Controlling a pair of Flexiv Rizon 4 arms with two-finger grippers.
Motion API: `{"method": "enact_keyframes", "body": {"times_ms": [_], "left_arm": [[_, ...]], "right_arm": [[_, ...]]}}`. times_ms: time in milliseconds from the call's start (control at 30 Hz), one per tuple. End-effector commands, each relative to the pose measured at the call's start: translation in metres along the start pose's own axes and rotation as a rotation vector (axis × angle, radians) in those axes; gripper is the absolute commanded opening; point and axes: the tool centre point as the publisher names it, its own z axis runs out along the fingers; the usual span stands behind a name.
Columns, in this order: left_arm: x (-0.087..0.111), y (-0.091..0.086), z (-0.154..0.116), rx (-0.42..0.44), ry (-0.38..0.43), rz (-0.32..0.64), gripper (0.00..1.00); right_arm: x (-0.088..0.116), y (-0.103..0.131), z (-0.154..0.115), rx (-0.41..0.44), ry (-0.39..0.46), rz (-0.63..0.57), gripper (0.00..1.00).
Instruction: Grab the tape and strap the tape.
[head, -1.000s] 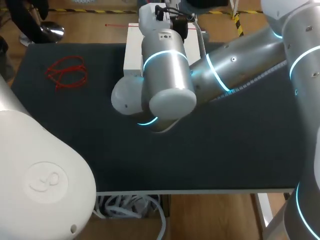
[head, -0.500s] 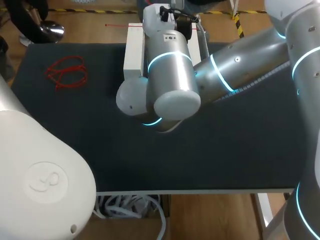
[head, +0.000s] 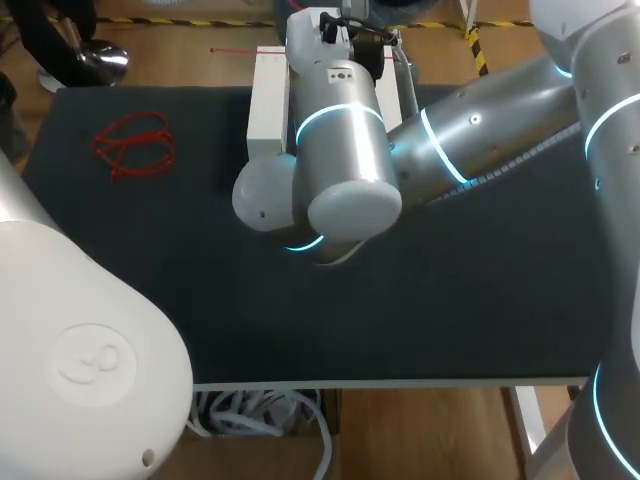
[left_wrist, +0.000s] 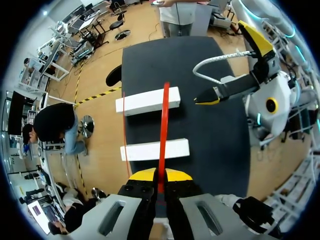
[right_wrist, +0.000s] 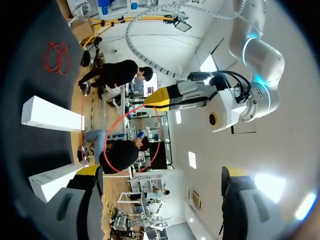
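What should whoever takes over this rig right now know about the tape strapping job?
Left gripper: shut on the red tape, which runs out ahead of it across the near white block and the far white block. Whether it touches them cannot be told.
Right gripper: open and empty, beside the far white block and facing the left gripper.
A coil of red tape lies on the dark table, towards its far left.
Done: tape grabbed.
Left: the strapping. The right gripper probably has to take the free end next.
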Motion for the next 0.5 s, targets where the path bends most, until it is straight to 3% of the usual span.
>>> {"method": "enact_keyframes", "body": {"times_ms": [33,367,500], "left_arm": [[0.000,0.010,0.002,-0.041,0.018,-0.011,0.00],[0.036,0.069,0.027,-0.145,0.137,-0.133,0.00],[0.046,0.089,0.036,-0.169,0.142,-0.181,0.00]], "right_arm": [[-0.002,0.000,0.000,-0.001,0.005,-0.002,1.00],[-0.002,0.000,0.000,-0.001,0.005,-0.002,1.00],[-0.002,0.000,0.000,-0.001,0.005,-0.002,1.00]]}}
